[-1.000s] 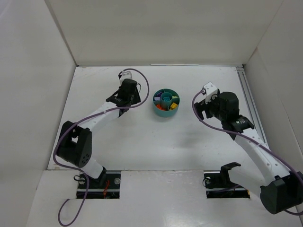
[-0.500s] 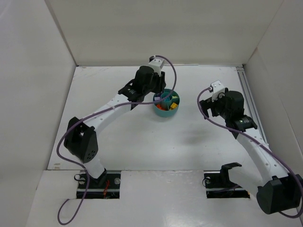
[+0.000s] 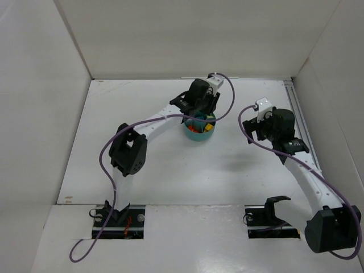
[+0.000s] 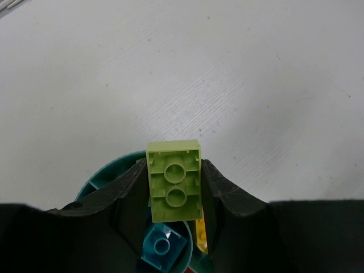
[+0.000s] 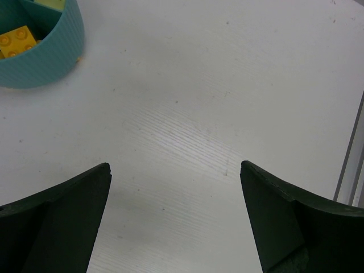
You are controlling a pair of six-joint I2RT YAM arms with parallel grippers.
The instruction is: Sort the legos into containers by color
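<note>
A lime green lego (image 4: 174,181) is clamped between the fingers of my left gripper (image 4: 173,162), studs away from the camera. That gripper (image 3: 202,110) hangs over the far half of the round teal dish (image 3: 200,135). Below the held brick, a teal-blue lego (image 4: 162,245) lies in the central cup and a yellow lego (image 4: 200,236) in a wedge beside it, inside the dish rim (image 4: 105,173). Orange legos (image 3: 196,129) fill a near wedge. My right gripper (image 3: 253,129) stands wide open over bare table, right of the dish (image 5: 48,62); nothing is between its fingers (image 5: 175,166).
A metal rail (image 3: 296,116) runs along the table's right edge and shows as a rail (image 5: 350,165) in the right wrist view. White walls close in the table on three sides. The left arm's cable loops over the dish area.
My left arm has swung right from beside the dish to over it, carrying the lime green lego. My right gripper has drawn back a little to the right and opened wider.
</note>
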